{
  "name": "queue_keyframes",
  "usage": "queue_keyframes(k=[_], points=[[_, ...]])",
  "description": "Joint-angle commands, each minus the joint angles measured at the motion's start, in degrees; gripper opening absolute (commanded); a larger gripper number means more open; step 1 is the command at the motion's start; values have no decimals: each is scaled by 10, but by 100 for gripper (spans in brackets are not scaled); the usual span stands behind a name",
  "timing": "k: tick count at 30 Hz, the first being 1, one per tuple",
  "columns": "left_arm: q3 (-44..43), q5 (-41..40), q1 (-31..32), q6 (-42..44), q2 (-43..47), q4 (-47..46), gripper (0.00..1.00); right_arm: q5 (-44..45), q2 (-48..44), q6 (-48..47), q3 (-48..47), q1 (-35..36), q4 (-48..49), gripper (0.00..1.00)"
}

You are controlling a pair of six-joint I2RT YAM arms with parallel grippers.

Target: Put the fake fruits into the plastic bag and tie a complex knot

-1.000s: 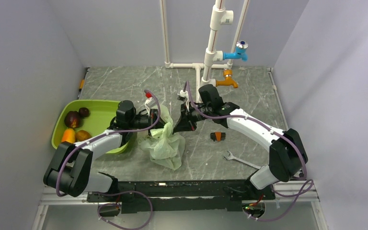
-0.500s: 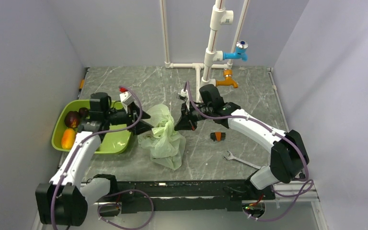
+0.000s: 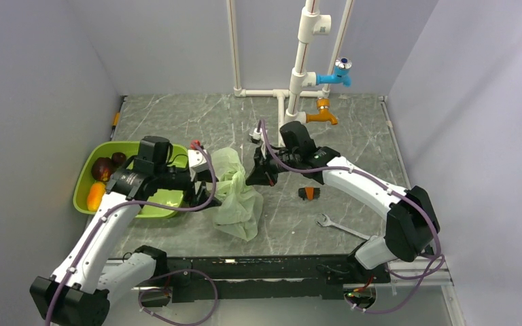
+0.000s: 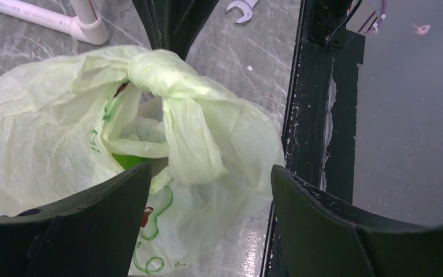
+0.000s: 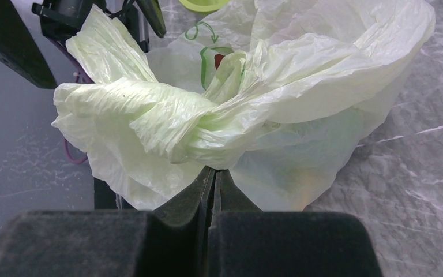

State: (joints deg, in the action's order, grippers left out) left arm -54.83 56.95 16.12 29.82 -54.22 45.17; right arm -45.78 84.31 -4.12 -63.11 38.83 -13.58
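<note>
1. The pale green plastic bag (image 3: 234, 200) lay crumpled at the middle of the grey marbled counter (image 3: 353, 136). It was in the same spot as a second before, with its handles twisted into a bunch at the top.
2. The left hand (image 3: 202, 182) had moved slightly left and up from where it was a second earlier. It now sat just beside the bag's left side. In the left wrist view its fingers (image 4: 92, 219) stood wide apart. The twisted handles lay ahead between them, and nothing was gripped.
3. The right hand (image 3: 255, 175) had stayed against the bag's upper right. In the right wrist view its fingers (image 5: 179, 202) were pressed together, pinching bag film at their tips.
4. The fake fruits (image 3: 102, 168) rested in the lime-green tray (image 3: 124, 143) at the counter's left, well apart from the bag. One was maroon, one small and dark (image 3: 119, 159), and one orange (image 3: 96, 195). A brownish fruit seen a second before was hidden behind the left arm (image 3: 102, 231).
5. A wrench (image 3: 340, 227) lay unmoved near the counter's front right.
</note>
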Motion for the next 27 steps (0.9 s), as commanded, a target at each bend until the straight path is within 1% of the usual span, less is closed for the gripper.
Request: queue_keyframes(k=[1,4,5,6,7,8,9,10,12,14,15,16,18,19,21,24,26,27], points=[[-36,-61,32,-58,-23,-50,77,22,-30,-22,-25,9,1,0],[-41,-66,43,-87,-34,-73,60,37,-36,-37,-27,13,-9,0],[-41,-63,44,-94,-35,-81,52,44,-37,-45,-29,14,-15,0],[-42,-61,44,-100,-37,-87,37,53,-39,-56,-31,16,-22,0],[-44,-58,44,-98,-39,-80,19,66,-42,-68,-33,16,-32,0],[-49,-64,44,-88,-41,-57,5,83,-45,-82,-35,16,-46,0],[-55,-81,41,-75,-43,-28,0,100,-48,-100,-38,13,-66,0],[-55,-90,31,-64,-42,-3,0,120,-54,-123,-40,9,-93,0],[-34,-85,-32,-40,-28,32,0,163,-67,-171,-33,3,-139,0],[-6,-74,-106,-16,3,47,0,195,-90,-224,-12,-2,-173,0],[5,-77,-130,7,13,57,0,212,-98,-246,3,-3,-181,0],[15,-102,-146,30,22,65,0,232,-106,-263,18,-3,-187,0],[38,-135,-159,62,31,70,0,253,-115,-288,50,-6,-186,0],[49,-140,-174,71,32,70,0,258,-117,-294,61,-6,-182,0],[64,-129,-178,87,30,68,0,254,-113,-289,64,-6,-171,0],[69,-94,-177,75,22,48,0,206,-105,-271,43,-6,-154,0],[67,-86,-177,64,14,32,0,168,-96,-270,29,-4,-148,0],[65,-83,-177,61,10,26,0,155,-89,-273,22,-3,-151,5]])
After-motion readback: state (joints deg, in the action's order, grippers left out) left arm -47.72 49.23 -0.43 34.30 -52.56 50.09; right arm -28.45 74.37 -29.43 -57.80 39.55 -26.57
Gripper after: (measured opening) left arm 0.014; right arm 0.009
